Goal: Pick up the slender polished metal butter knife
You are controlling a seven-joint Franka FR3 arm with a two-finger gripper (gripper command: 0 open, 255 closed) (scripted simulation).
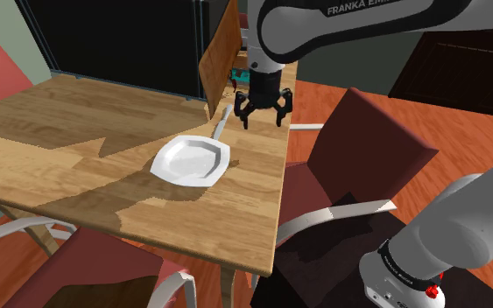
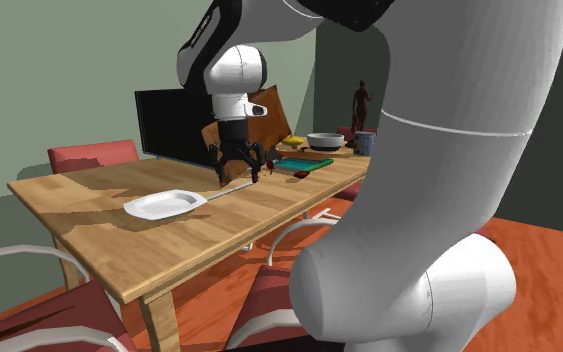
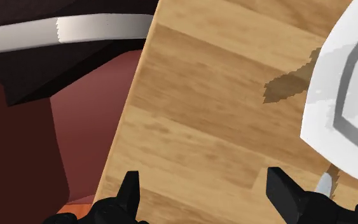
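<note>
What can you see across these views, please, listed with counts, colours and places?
table: one, light brown wood, middle of the scene
plate: one, white, on the table near the stand-side edge
butter knife: one, pale grey, on the table, running from the plate's rim toward the fingers
chairs: at least three, red, around the table
wooden panel: one, brown, upright at the table's end by the fingers
bowl: one, pale grey, on a surface beyond the table
figurine: one, dark brown, behind the bowl
arm: one, white with dark joints, reaching over the table
fingers: two, black, apart, above the table beside the knife
</note>
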